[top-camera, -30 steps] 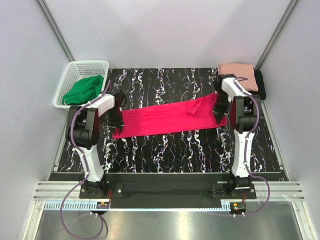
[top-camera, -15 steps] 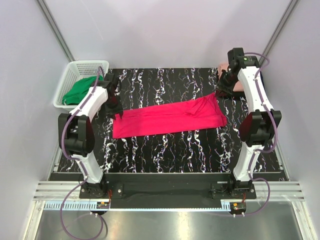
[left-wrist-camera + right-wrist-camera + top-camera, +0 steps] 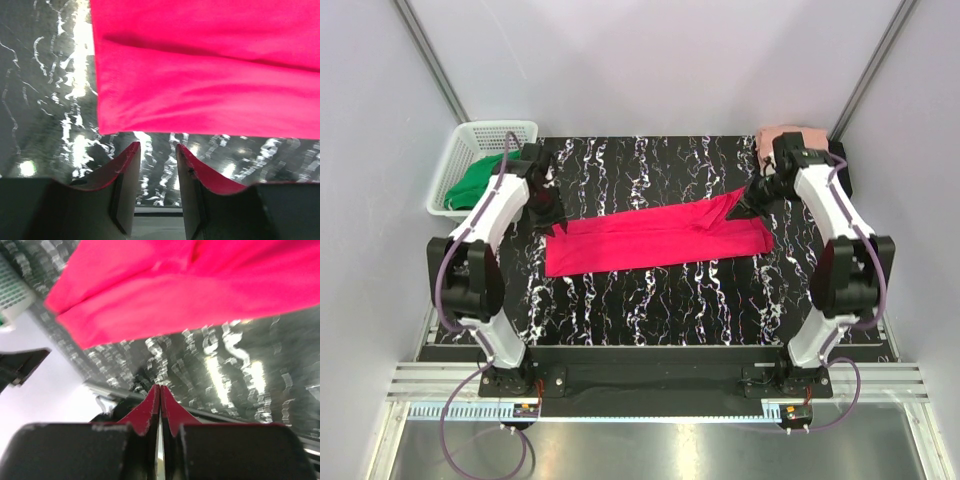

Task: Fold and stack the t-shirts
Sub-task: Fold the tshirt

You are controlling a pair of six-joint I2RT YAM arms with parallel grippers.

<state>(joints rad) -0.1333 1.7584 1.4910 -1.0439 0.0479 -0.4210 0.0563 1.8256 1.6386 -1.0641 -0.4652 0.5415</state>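
Note:
The crimson-pink t-shirt lies as a long folded strip across the black marbled table. My left gripper hovers just off the strip's left end, open and empty. In the left wrist view the left gripper has the t-shirt's hem a little beyond its fingertips. My right gripper sits over the strip's far right corner. The right wrist view shows this right gripper shut with nothing in it, the t-shirt farther off. The pale salmon t-shirt and black t-shirt rest at the back right.
A white basket holding a green cloth stands at the back left corner, close behind the left arm. Grey walls enclose the table on three sides. The arm bases stand on the metal rail at the near edge.
Both arms have swung from their folded poses at the shirt's ends out toward the back. The right gripper has since come back to the far right corner. The left jaws have opened wider.

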